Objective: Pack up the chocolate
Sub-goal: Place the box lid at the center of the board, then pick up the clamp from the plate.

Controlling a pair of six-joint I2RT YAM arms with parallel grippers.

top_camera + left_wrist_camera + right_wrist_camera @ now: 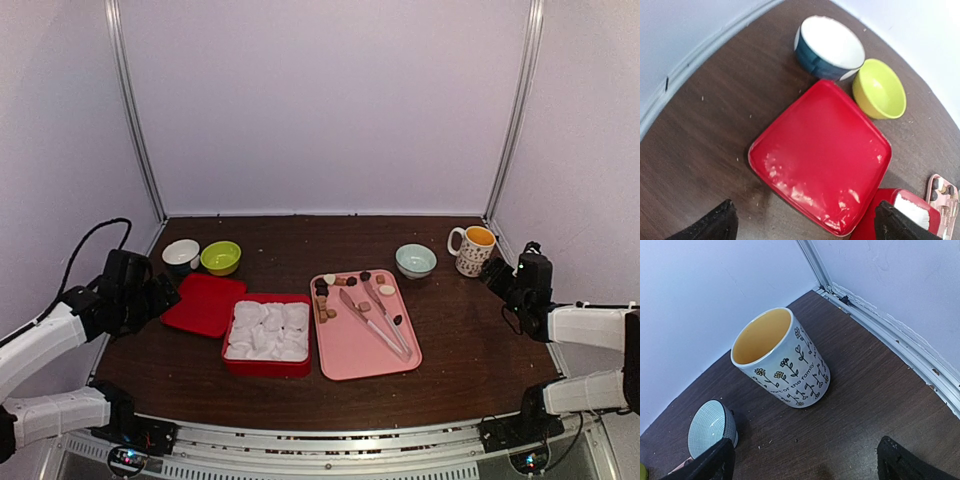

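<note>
The chocolate (345, 283) lies as small brown, dark and cream pieces scattered over the far half of a pink tray (350, 350). Left of the tray stands a red box (266, 366) lined with white paper cups, and its red lid (205, 303) lies flat on the table beside it. My left gripper (166, 293) hovers at the lid's left edge. In the left wrist view the lid (822, 150) fills the middle, and the left gripper (807, 224) stands open over its near edge, holding nothing. My right gripper (497, 272) is open and empty near the mug.
Long metal tongs (377, 320) lie on the pink tray. A white-and-blue bowl (181, 254) and a green bowl (221, 257) sit behind the lid. A pale blue bowl (415, 260) and a flowered mug (785, 360) stand at the back right, close to the right wall rail.
</note>
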